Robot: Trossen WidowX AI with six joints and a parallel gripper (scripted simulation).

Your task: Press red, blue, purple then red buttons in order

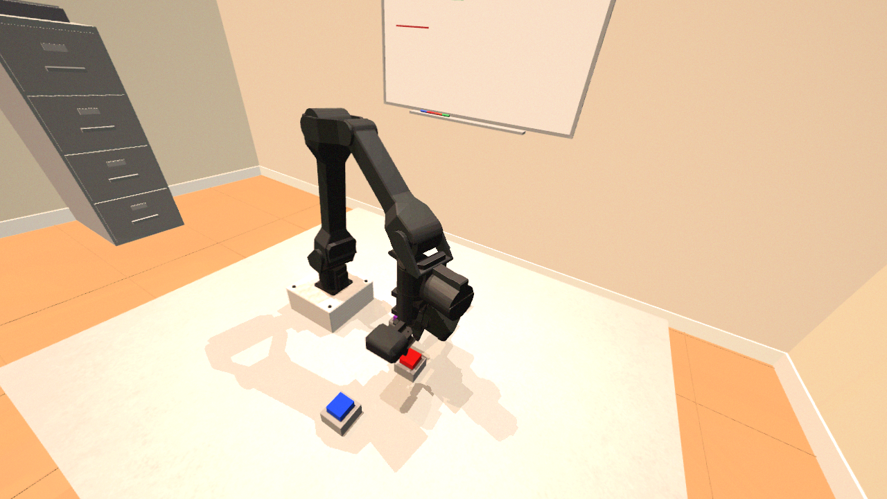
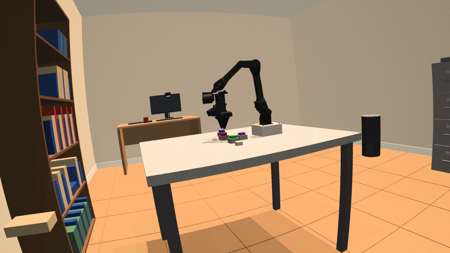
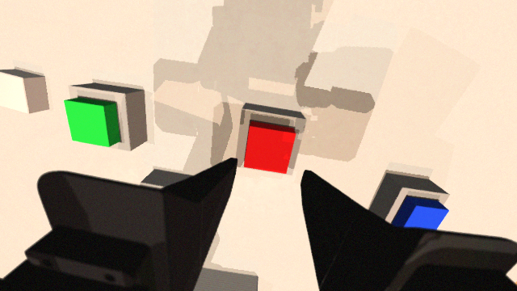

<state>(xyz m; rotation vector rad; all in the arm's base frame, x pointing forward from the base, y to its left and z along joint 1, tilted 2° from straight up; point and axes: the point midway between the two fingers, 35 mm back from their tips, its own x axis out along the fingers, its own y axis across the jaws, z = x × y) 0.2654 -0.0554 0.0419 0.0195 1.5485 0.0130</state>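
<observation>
On your left in the wrist view sit a white block [image 3: 22,90] and the green button [image 3: 92,121]. The red button [image 3: 268,146] lies centre, just ahead of your gripper [image 3: 268,175], half open and empty, seemingly hovering above. The blue button [image 3: 420,212] sits right.

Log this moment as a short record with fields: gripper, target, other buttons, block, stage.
gripper: gripper above the table, fingers partly apart, holding nothing
target: red button just ahead of the fingertips, not yet touched
other buttons: green button to one side, blue button to the other; purple one hidden
block: white block beyond the green button, apart from the gripper
stage: first press not made
</observation>
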